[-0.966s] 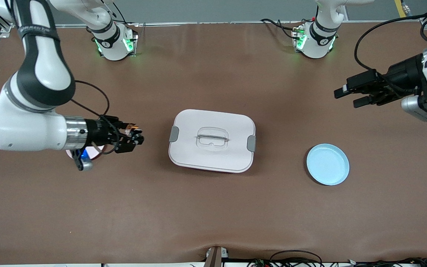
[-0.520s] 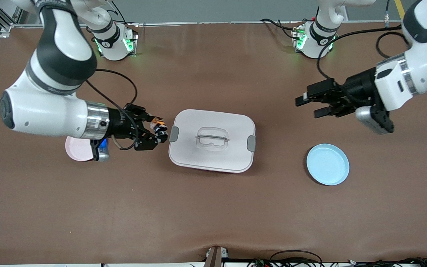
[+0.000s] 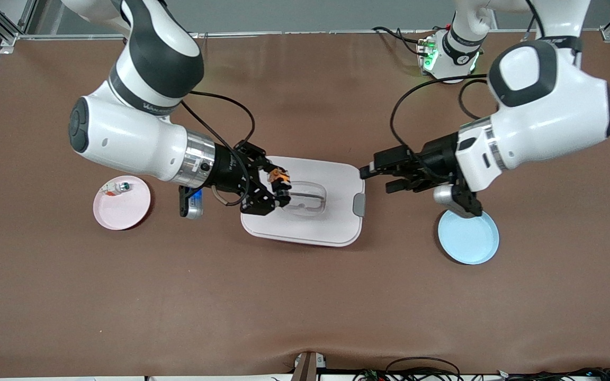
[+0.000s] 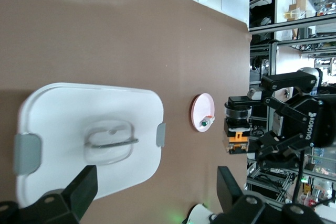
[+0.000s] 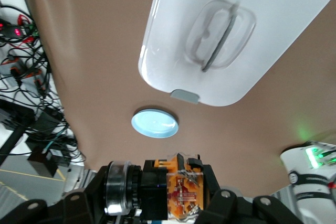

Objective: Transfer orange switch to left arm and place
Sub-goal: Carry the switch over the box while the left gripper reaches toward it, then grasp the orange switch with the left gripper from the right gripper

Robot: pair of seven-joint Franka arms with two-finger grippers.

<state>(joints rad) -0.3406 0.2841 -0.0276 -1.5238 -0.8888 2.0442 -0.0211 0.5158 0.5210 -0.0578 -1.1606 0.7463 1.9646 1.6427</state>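
right gripper (image 3: pixel 278 186) closed on orange switch (image 3: pixel 277 177), up in the air over box (image 3: pixel 331 222). left gripper (image 3: pixel 379 179) with fingers apart, holding nothing, over the box edge near blue plate (image 3: pixel 472 244).

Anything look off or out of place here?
Nothing spilled or damaged. Nothing odd either: the right gripper carries the orange switch directly over the box. Left gripper open beside the box.

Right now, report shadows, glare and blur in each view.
Front view: sharp, soft shadow under the box, faint sheen on the table. Left wrist view: box sharp, left gripper fingers blurred. Right wrist view: glare on the box edge, the orange switch close and soft.
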